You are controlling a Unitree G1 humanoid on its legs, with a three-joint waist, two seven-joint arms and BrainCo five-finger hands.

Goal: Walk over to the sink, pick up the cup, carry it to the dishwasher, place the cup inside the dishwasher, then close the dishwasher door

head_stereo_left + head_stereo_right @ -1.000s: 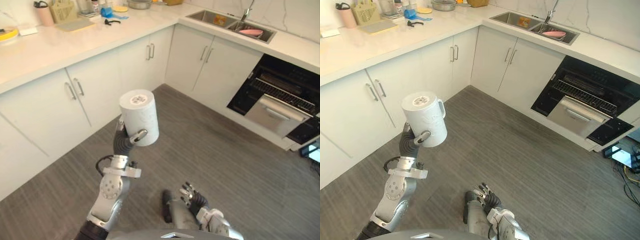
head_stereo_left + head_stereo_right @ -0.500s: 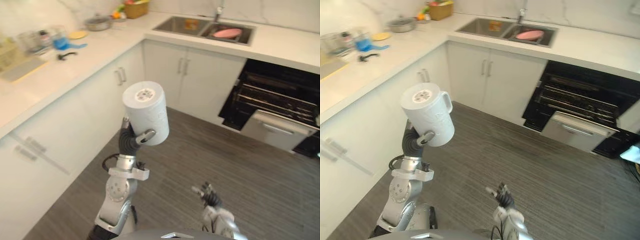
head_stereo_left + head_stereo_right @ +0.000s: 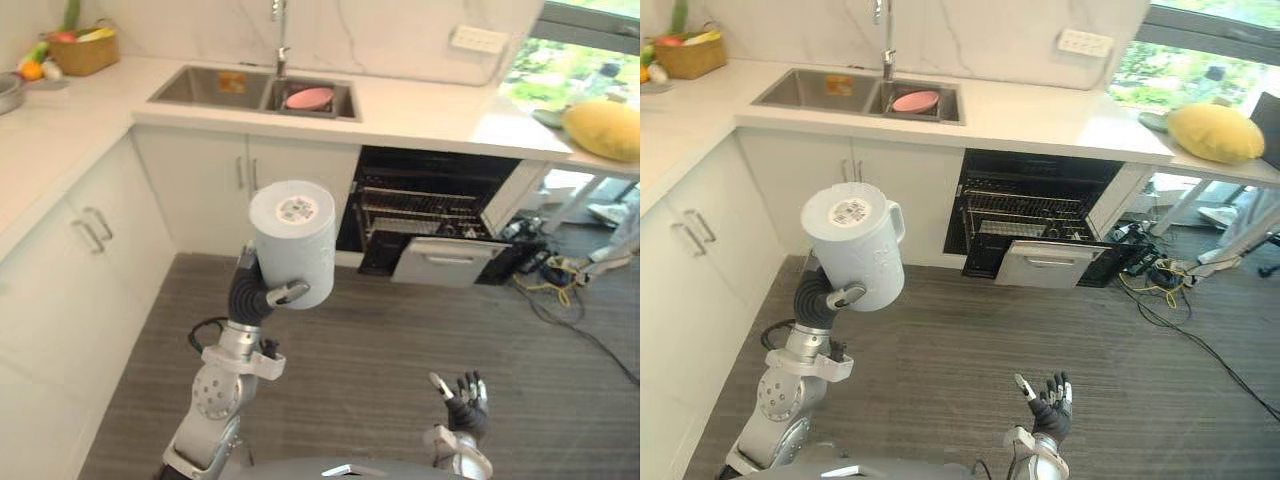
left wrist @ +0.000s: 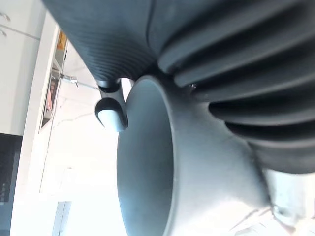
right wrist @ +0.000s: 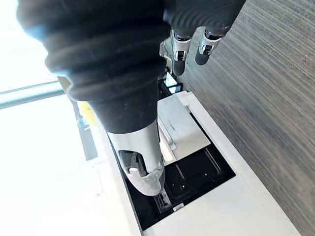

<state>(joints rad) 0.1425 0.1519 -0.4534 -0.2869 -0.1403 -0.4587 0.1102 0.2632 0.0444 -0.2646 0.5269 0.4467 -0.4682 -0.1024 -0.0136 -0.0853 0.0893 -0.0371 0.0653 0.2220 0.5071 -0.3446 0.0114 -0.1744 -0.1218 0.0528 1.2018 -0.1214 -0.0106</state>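
Since the earlier pictures the camera has turned, and the sink and the open dishwasher now lie straight ahead at the far counter.

Left eye view: the left hand has its fingers curled round the grey cup and holds it high above the floor, base towards the camera. A pink dish lies in the right basin of the sink.

Right eye view: the right hand is low, with its fingers spread and nothing in it.

Left wrist view: the cup is against the dark cover, its mouth visible.

Right wrist view: straight fingers point over the floor towards the dishwasher.
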